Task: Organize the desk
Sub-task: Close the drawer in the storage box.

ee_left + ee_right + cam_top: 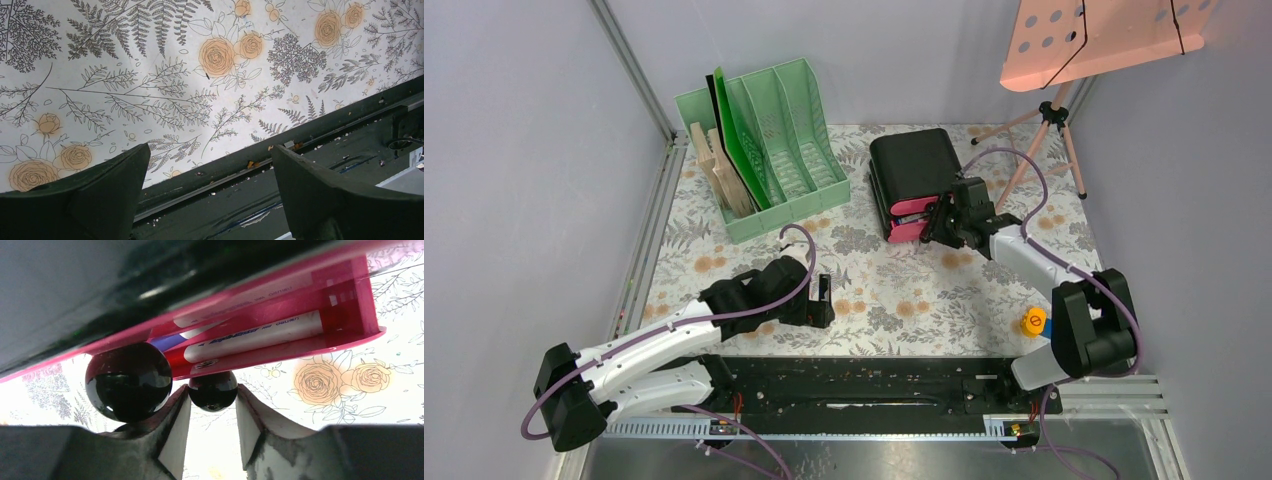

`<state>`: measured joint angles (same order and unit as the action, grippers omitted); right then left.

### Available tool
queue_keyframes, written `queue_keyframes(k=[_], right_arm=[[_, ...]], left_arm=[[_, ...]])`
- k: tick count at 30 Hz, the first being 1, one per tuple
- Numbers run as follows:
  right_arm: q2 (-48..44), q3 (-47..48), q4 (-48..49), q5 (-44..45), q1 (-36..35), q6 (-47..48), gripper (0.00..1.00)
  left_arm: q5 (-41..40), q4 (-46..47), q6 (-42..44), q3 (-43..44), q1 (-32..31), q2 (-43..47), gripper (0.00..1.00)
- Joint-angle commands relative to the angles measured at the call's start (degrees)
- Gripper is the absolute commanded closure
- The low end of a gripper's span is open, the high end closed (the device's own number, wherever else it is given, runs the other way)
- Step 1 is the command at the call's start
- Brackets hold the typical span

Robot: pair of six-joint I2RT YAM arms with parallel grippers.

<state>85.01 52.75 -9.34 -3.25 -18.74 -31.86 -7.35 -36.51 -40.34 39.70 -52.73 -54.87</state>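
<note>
Seen from overhead, the desk fills the middle of the scene, a rectangular top covered in a pale cloth printed with grey ferns and orange flowers. It has a black rail along its near edge, where the two arm bases sit. A mint-green file rack stands at the back left, with flat boards upright in its left slots. A black drawer box with pink fronts stands at the back centre. Near the right arm's elbow lies a small yellow and orange object, too small to identify with confidence.

The left arm lies low and folded across the front left of the desk. The left gripper points toward the centre, about a hand's width above the cloth. The left wrist camera shows what the overhead view does not: its two dark fingers are spread wide apart with nothing between them. They frame bare cloth and the rail's edge, which is speckled with crumbs.

The right arm reaches forward and left from its base, bent at the elbow. The right gripper is pressed up against the drawer box's pink fronts. The right wrist camera shows this up close. A small knob, black and glossy, sits between the fingers, which are opening around it. Above it a pink drawer stands partly open, with markers lying inside. A larger knob sits just to the left of the fingertips.
</note>
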Motion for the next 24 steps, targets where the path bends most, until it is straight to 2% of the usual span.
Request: queue_keyframes(k=[1, 5, 10, 15, 24], right_arm=[[-5.5, -0.9, 2.1, 2.6, -0.2, -1.8, 0.48], [-10.4, -4.7, 0.4, 2.7, -0.2, -1.9, 0.30], [-16.4, -8.5, -2.6, 2.0, -0.2, -3.1, 0.19], [-20.6, -11.8, -4.2, -1.3, 0.0, -5.5, 0.16], [-20.3, -15.7, -2.3, -15.3, 2.9, -14.1, 0.18]], left_arm=[[-1.4, 0.9, 0.9, 1.2, -0.2, -0.2, 0.06], [-1.4, 1.2, 1.0, 1.5, -0.2, -0.4, 0.06], [-1.1, 1.9, 0.8, 1.5, -0.2, -0.5, 0.06], [-0.8, 2.1, 0.6, 1.5, -0.2, -0.4, 0.06], [-0.6, 2.1, 0.3, 0.6, -0.2, 0.6, 0.06]])
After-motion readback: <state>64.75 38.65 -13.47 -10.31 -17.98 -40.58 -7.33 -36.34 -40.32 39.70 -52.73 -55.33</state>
